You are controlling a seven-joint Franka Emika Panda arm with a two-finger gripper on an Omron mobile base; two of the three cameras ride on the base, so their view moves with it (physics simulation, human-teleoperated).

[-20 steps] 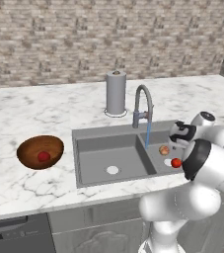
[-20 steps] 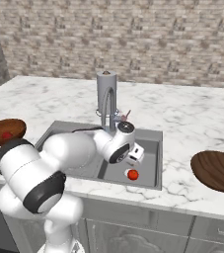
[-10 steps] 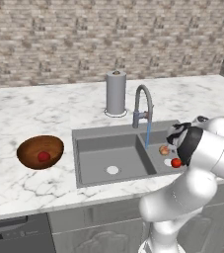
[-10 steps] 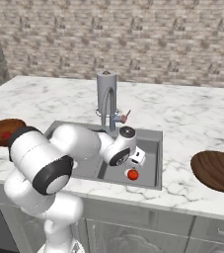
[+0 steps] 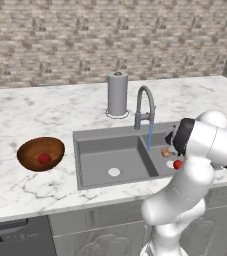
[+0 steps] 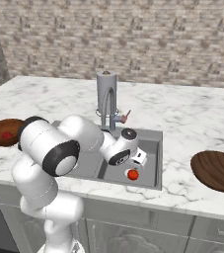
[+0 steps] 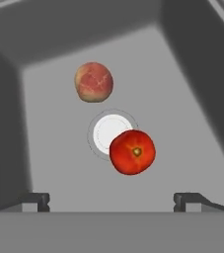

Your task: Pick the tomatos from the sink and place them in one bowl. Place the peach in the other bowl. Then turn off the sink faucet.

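Observation:
In the hand view a glossy red tomato (image 7: 132,151) lies on the floor of the sink (image 7: 182,123), overlapping the white drain (image 7: 103,132). The pale pinkish peach (image 7: 93,82) rests just beyond it. My gripper (image 7: 111,200) hangs open above the right basin, with the tomato ahead of it between the lines of the two fingertips (image 7: 35,199). In the right base view the gripper (image 6: 139,159) is just above the tomato (image 6: 132,174). A second tomato (image 5: 44,158) sits in the left wooden bowl (image 5: 30,147). Water runs from the faucet (image 5: 145,106).
The other wooden bowl (image 6: 217,170) sits on the counter right of the sink (image 6: 155,134). A grey upright cylinder (image 5: 117,93) stands behind the faucet (image 6: 108,106). My own arm crosses over the left basin in the right base view. A brick wall backs the marble counter (image 5: 30,110).
The arm's elbow has swung across while the hand stayed over the right basin, edging slightly lower toward the tomato. The jaws stay open. No fruit has moved.

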